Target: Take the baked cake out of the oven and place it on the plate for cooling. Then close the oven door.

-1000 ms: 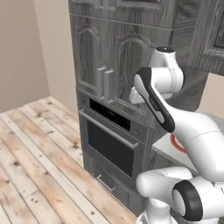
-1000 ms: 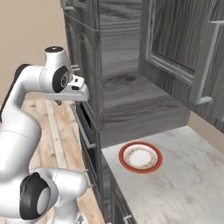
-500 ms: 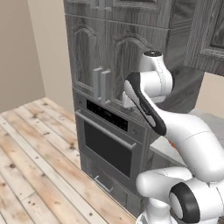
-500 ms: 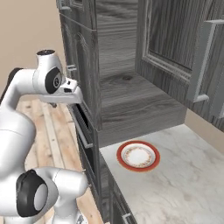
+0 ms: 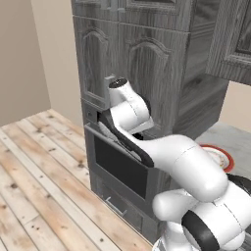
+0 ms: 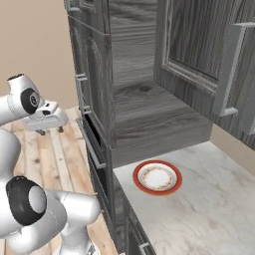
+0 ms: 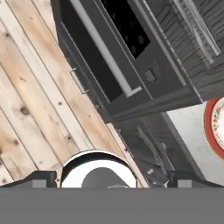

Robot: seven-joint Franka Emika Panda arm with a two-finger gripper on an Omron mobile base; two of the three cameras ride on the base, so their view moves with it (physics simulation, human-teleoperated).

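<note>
The oven (image 5: 93, 115) is built into the grey cabinet column. Its door (image 5: 117, 166), with black glass (image 7: 83, 65) and a long silver handle (image 7: 103, 48), looks shut or nearly so. A knob (image 7: 151, 74) sits on the control strip. The cake is hidden. The red-rimmed plate (image 6: 137, 177) (image 5: 228, 161) (image 7: 209, 127) lies bare on the marble counter, right of the oven. My gripper (image 6: 50, 130) (image 7: 112, 180) hangs open and empty out in front of the oven (image 6: 95, 139), well off the handle, looking down at the door.
A drawer with a small handle (image 7: 79, 81) sits under the oven. Tall wood-grain cabinet doors (image 5: 132, 63) rise above it, and a wall cabinet (image 6: 209, 45) overhangs the counter (image 6: 209, 209). Plank floor (image 5: 34, 162) spreads in front of the oven.
Both base views have shifted, so the base moved. The hand has pulled back from the oven's upper front, outward and lower, and now stands off from the door.
</note>
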